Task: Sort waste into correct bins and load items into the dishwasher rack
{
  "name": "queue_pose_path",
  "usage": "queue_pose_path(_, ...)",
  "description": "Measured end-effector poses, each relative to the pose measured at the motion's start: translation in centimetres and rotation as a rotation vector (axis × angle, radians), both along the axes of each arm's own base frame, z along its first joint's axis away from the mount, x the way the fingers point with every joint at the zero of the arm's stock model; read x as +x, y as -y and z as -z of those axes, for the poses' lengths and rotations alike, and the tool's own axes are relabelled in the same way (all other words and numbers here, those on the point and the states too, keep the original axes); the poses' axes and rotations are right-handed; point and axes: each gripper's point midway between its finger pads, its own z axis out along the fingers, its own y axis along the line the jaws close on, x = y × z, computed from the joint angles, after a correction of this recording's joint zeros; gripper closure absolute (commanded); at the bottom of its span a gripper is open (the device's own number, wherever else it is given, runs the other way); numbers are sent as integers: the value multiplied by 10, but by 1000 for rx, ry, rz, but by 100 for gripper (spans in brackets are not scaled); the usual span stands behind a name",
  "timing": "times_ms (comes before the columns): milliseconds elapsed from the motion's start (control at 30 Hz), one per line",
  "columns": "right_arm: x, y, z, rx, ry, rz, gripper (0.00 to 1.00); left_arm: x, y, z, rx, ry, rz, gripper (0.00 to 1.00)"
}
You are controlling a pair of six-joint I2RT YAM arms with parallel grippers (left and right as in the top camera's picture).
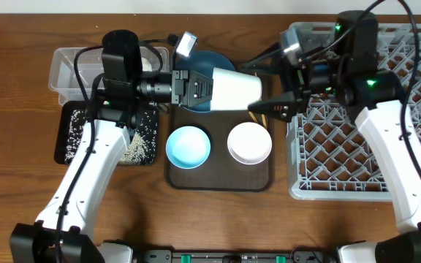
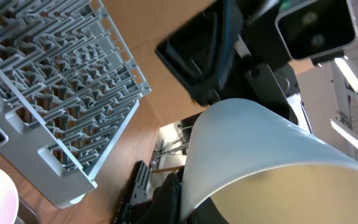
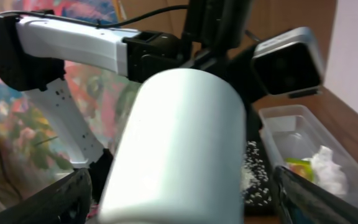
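Note:
My left gripper [image 1: 205,89] is shut on the rim of the small pale cup [image 1: 234,89] and holds it on its side above the dark blue plate [image 1: 209,64]. In the left wrist view one black finger [image 2: 229,198] presses on the cup's wall [image 2: 260,149]. My right gripper [image 1: 275,108] is open at the cup's other end. In the right wrist view its fingers [image 3: 188,202] stand either side of the cup [image 3: 179,143], apart from it. The grey dishwasher rack [image 1: 386,124] is on the right. I can make out the chopsticks on the brown tray.
A light blue bowl [image 1: 188,146] and a cream bowl [image 1: 249,142] sit on the brown tray [image 1: 218,179]. The clear tub [image 1: 68,69] holds tissue [image 3: 325,169] and a wrapper [image 3: 297,167]. The black tray [image 1: 68,139] holds rice grains [image 1: 139,142].

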Motion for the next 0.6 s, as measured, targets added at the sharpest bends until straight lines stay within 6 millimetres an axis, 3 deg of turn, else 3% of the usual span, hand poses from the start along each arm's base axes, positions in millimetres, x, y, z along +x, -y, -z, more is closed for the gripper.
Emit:
queue_pose_path(100, -5, -7, 0, -2, -4, -20, 18, 1, 0, 0, 2, 0, -7, 94)
queue_pose_path(533, 0, -18, 9, -61, -39, 26, 18, 2, 0, 1, 4, 1, -13, 94)
queue_pose_path(600, 0, -20, 11, -69, -41, 32, 22, 2, 0, 1, 4, 1, -13, 94)
